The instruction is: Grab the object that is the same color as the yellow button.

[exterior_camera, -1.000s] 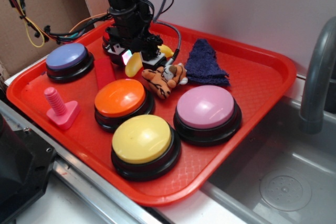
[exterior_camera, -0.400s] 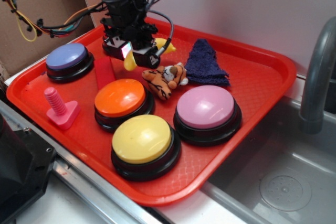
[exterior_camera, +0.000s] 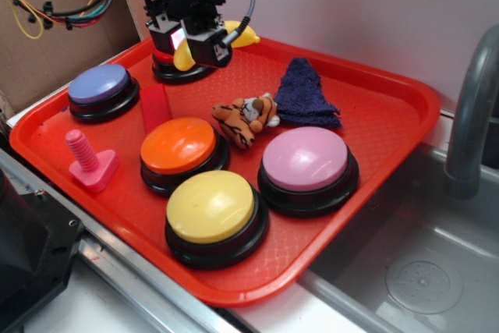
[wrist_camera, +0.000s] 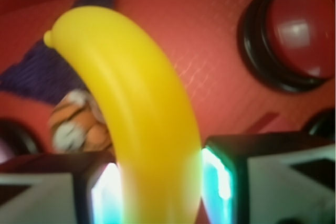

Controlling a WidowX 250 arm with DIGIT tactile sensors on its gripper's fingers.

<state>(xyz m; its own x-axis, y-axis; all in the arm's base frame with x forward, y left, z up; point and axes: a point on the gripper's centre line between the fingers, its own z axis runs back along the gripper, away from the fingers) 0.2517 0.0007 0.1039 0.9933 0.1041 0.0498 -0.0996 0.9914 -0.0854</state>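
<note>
Hand (exterior_camera: 201, 43) clamped on toy banana (wrist_camera: 139, 114), held clear above far left corner of red tray (exterior_camera: 390, 126), over red-topped button (wrist_camera: 299, 32). Wrist view: pads (wrist_camera: 105, 198) press banana's mid-body from both sides, curved ends free. Banana looks light, rigid, glossy plastic, so likely slippery and prone to pivoting in grip; mid-span hold is sensible. Colour matches yellow button (exterior_camera: 212, 207) at tray's near edge. Plush tiger (exterior_camera: 245, 118) lies mid-tray, well apart from hand.
</note>
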